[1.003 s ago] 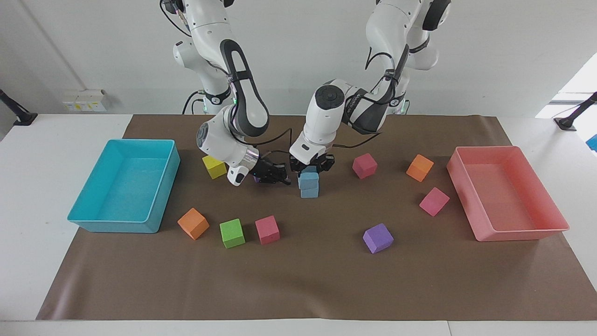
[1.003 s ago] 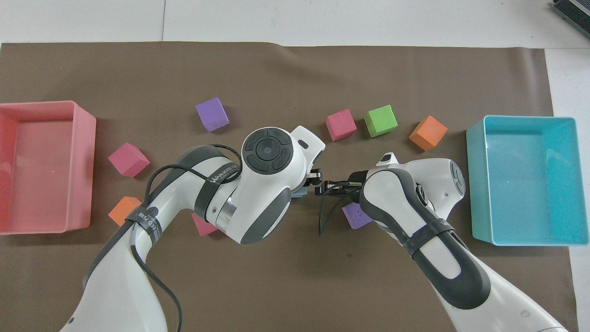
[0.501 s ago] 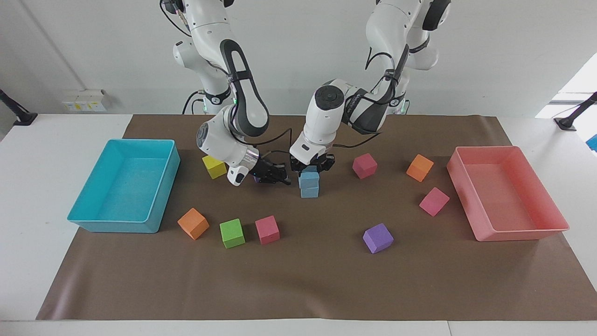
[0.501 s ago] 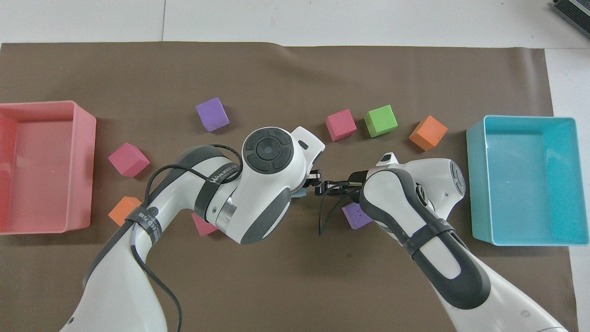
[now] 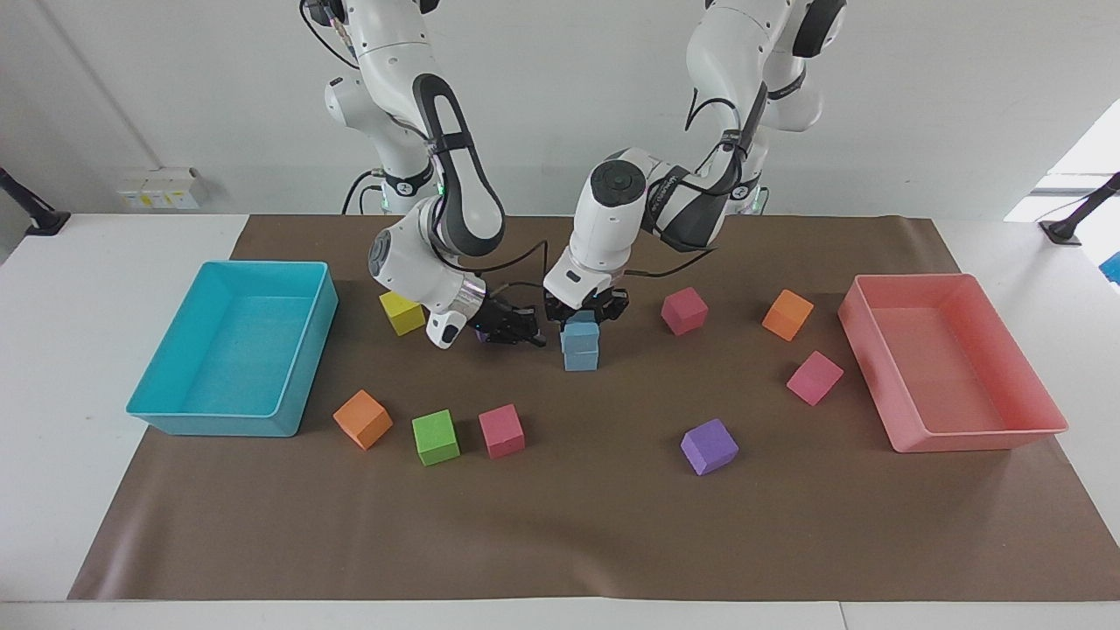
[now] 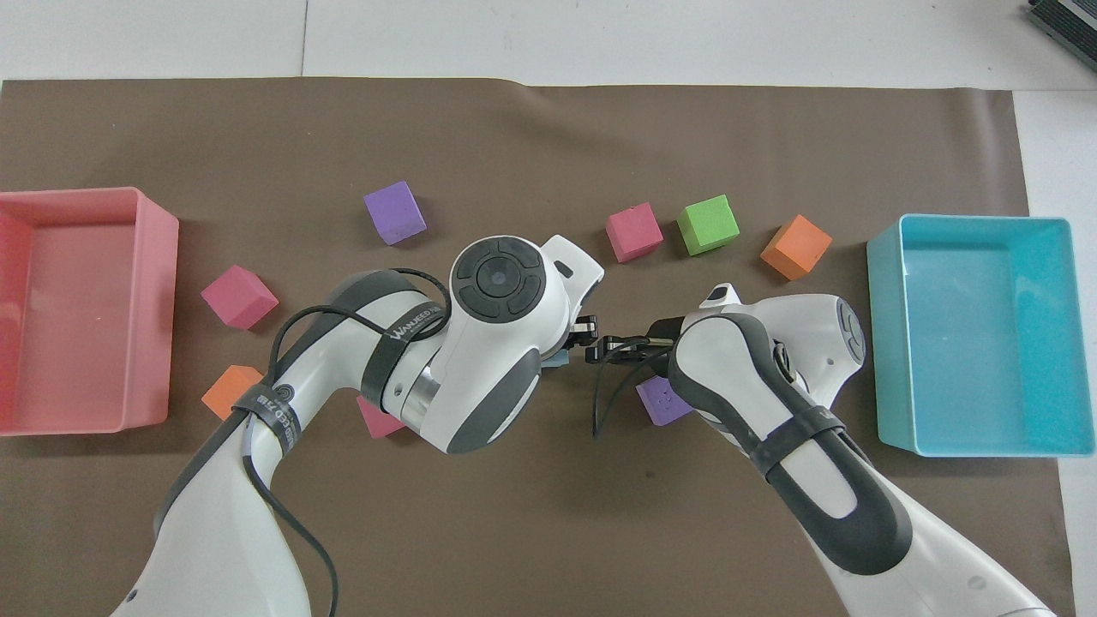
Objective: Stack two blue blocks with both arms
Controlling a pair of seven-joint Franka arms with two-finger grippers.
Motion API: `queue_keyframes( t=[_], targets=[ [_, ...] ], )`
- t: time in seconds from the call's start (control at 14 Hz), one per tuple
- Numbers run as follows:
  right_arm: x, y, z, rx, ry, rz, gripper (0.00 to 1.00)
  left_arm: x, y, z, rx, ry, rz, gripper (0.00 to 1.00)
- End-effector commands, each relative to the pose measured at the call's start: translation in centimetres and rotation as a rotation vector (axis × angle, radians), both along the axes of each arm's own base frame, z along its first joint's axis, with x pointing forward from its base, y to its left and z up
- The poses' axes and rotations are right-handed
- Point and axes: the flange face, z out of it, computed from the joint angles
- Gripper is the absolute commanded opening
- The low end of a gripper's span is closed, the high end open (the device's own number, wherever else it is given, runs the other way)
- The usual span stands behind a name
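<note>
Left gripper (image 5: pixel 581 317) clamped on stacked blue blocks (image 5: pixel 580 346), closed right gripper (image 5: pixel 525 337) beside, purple cube (image 6: pixel 662 402) near.

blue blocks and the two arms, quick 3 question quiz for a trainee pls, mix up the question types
1. True or false: the upper blue block sits on the lower blue block.
2. Which end effector is shut on the upper blue block? A. left end effector B. right end effector C. neither
3. Fill in: the cube beside the green cube, toward the right arm's end of the table, is ____.
Key: 1 true; 2 A; 3 orange, the orange cube.
</note>
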Motion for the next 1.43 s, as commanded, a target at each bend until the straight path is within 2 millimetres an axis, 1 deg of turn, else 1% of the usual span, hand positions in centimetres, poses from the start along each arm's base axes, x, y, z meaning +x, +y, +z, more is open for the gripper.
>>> queue_keyframes(
  t=[0.0,1.36],
  targets=[
    [-0.18,-0.39,-0.18,0.018,-0.031,-0.003,0.00,-0.22,-0.15,0.72,0.016,0.002,0.003,0.00],
    [-0.18,-0.39,-0.18,0.018,-0.031,-0.003,0.00,-0.03,0.20,0.40,0.010,-0.004,-0.046,0.00]
  ],
)
